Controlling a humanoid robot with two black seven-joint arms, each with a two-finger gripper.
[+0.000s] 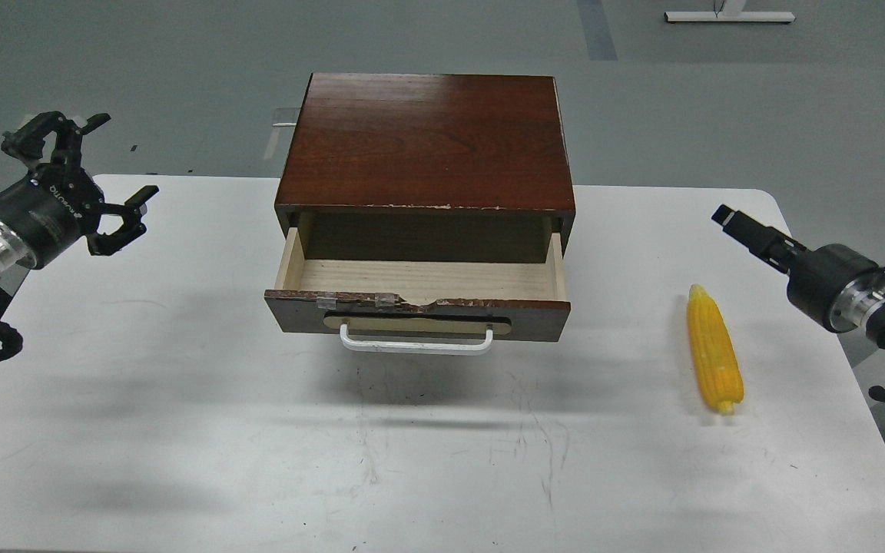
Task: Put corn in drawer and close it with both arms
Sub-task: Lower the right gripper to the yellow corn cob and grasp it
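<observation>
Corn (pixel 713 350) lies on the white bench (pixel 181 430), right of the cabinet (pixel 425 142) and well apart from it, its length running away from the robot with the blunt stalk end nearest. The drawer (pixel 419 280) stands pulled out, its pale floor bare, the white handle (pixel 415 343) facing the robot.

The left claw (pixel 97 180) hovers above the bench's left edge, its 2 fingers spread wide and holding nothing. The right claw (pixel 742 228) points inward above the bench's right side, near the corn's far tip; it is seen side-on and holding nothing, but whether it is parted or clenched cannot be told.

The step in hand looks to be the pick, and the right arm is the natural one for it. A good grasp would come down over the cob's middle, fingers across its width, so it does not roll or tip when lifted. The cob probably fits best laid crosswise in the drawer, which is shallow from front to back, so turning it during the carry would help. The chipped front edge should be cleared before lowering. Both claws can then press the drawer front evenly, 1 on each side of the handle.
</observation>
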